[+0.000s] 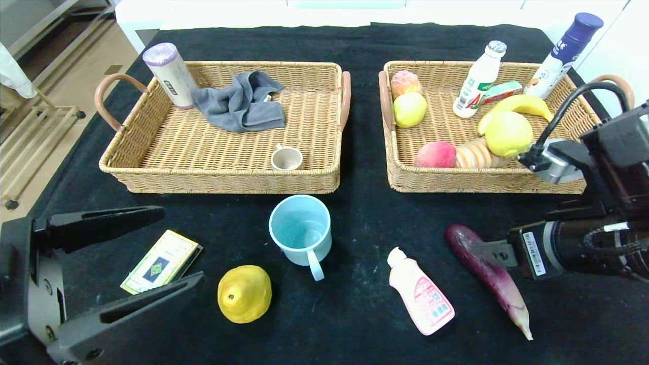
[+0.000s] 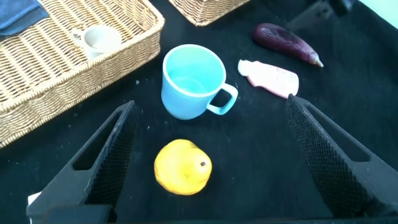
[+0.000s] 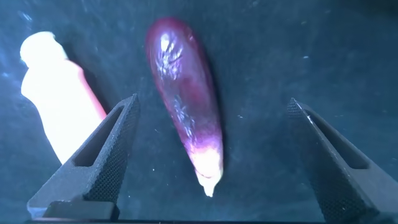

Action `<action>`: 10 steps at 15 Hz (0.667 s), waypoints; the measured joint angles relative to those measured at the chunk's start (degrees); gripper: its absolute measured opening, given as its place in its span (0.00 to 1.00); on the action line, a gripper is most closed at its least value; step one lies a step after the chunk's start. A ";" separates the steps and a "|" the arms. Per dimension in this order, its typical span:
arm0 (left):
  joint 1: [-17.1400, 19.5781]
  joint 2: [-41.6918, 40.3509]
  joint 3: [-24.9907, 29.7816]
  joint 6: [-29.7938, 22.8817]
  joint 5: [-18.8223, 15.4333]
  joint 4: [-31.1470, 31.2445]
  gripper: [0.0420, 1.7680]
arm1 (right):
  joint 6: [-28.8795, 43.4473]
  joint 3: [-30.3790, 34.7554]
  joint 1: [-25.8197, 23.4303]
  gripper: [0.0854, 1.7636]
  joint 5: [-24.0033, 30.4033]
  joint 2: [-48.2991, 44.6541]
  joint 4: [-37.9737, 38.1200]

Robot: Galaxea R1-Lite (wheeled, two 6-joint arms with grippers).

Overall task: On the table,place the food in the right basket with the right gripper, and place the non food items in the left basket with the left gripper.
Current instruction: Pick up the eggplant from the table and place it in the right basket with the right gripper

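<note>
The right wrist view is showing the eggplant lying on the black table between the right gripper's wide-open, empty jaws; the head view is showing the eggplant too, and the left gripper is hovering open over a card box.

A lab-like test room is showing: white cabinets standing behind the black-clothed table, a metal rack sitting beside it.
</note>
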 joint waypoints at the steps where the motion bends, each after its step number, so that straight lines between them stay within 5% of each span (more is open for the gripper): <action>1: 0.00 -0.05 0.00 0.05 0.00 -0.02 0.97 | 0.02 0.17 0.06 0.96 0.00 0.66 -0.09; 10: 0.02 -0.40 0.04 0.57 0.00 -0.13 0.97 | 0.02 0.76 0.24 0.96 -0.72 4.99 -1.74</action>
